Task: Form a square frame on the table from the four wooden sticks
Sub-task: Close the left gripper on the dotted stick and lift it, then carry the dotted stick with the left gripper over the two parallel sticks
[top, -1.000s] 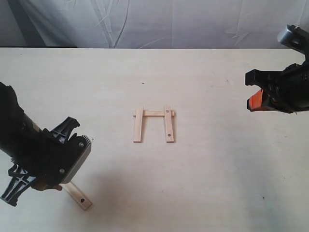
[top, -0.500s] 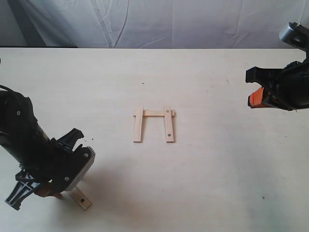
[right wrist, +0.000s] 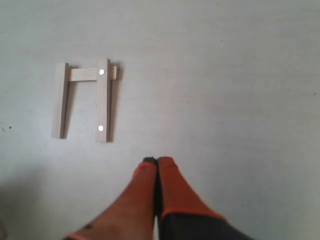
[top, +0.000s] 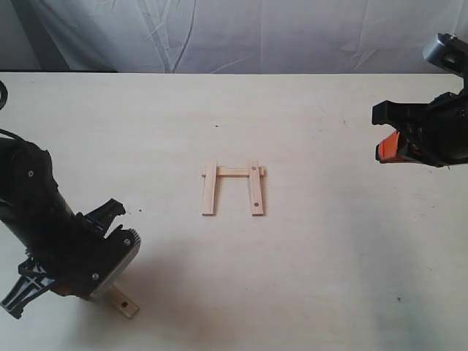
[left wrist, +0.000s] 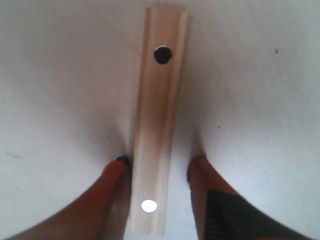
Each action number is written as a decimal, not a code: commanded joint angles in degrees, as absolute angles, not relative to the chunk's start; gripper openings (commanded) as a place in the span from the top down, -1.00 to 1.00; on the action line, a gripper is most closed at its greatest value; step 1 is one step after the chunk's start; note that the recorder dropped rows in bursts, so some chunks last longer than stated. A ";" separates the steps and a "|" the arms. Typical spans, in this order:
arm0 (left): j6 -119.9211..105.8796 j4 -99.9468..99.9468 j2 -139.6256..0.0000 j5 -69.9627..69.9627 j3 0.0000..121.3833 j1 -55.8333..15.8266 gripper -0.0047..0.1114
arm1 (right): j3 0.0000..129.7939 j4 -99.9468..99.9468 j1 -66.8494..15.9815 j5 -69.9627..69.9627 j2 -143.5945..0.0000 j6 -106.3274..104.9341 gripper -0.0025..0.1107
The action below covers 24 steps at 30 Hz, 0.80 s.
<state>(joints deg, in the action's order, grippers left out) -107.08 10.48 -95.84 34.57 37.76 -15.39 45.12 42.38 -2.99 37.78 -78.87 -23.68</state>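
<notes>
Three wooden sticks stand as a frame with one side open at mid-table: a left slat (top: 209,189), a right slat (top: 255,189) and a cross slat (top: 232,172) joining their far ends. The right wrist view shows the same group (right wrist: 102,100). The fourth stick (top: 124,301) lies near the front left, mostly covered by my left gripper (top: 91,281). In the left wrist view that stick (left wrist: 157,110) runs between my open left gripper (left wrist: 159,165); one finger (left wrist: 112,175) touches its edge, the other (left wrist: 200,172) stands apart. My right gripper (top: 387,150) hovers at the right, shut and empty (right wrist: 157,161).
The pale table (top: 329,263) runs wide around the sticks. A white cloth backdrop (top: 241,33) hangs behind its far edge. The left arm's black body (top: 36,212) fills the front left corner.
My left gripper has come down and toward the table's front over the loose stick, covering more of it. The right arm and the three joined sticks have not moved.
</notes>
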 commanded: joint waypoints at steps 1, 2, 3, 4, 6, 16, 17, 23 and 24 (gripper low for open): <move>-107.10 10.93 -96.70 33.58 37.55 -15.02 0.67 | 44.64 42.76 -2.78 36.97 -78.52 -24.00 0.96; -106.98 11.26 -96.70 33.58 37.55 -15.02 0.80 | 44.64 42.76 -2.78 36.97 -78.52 -24.00 0.96; -106.98 11.68 -96.58 33.58 37.55 -15.02 0.88 | 44.64 42.76 -2.78 36.97 -78.52 -24.00 0.96; -106.98 12.09 -96.29 33.58 37.55 -15.02 0.92 | 44.64 42.76 -2.78 36.85 -78.52 -24.00 0.96; -106.89 13.71 -95.21 33.28 37.81 -15.02 0.92 | 44.64 42.76 -2.78 36.71 -78.52 -24.00 0.96; -89.72 24.30 -94.33 35.19 60.72 -16.29 0.92 | 44.64 42.76 -2.78 36.31 -78.52 -24.00 0.96; -89.46 23.51 -95.39 36.41 62.83 -17.02 0.92 | 44.64 42.87 -2.78 36.22 -78.52 -24.00 0.96; -79.81 16.12 -107.61 40.28 75.55 -24.81 0.92 | 44.64 43.29 -2.78 35.93 -78.52 -24.00 0.96; -79.81 16.01 -110.00 40.28 76.69 -25.97 0.92 | 44.64 43.24 -2.78 35.69 -78.52 -24.00 0.96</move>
